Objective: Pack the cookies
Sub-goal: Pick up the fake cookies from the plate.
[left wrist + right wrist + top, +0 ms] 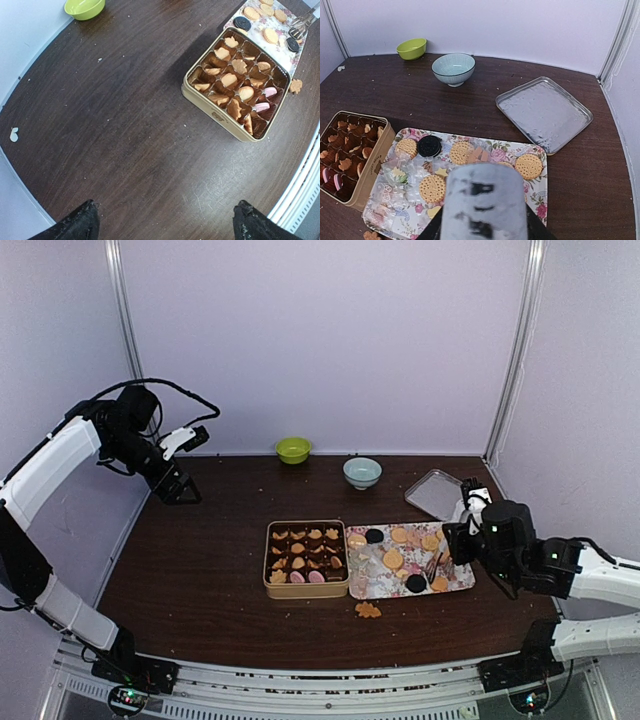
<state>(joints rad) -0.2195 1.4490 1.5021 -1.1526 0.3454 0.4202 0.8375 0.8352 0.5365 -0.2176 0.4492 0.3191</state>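
Cookies [393, 559] lie scattered on the floral tray [460, 583] right of centre in the top view. More sit in the tin [306, 591] just left of it, and one lies loose on the table [200, 570] below. Your left gripper [180, 490] hangs upper left, fingers spread wide. Your right gripper [452, 545] hovers over the tray's right end; its jaws are part open.

A pale tool in my right gripper [485, 205] blurs across its wrist feed, hiding the floral tray's [538, 199] near edge; the gripper's jaws are part open.
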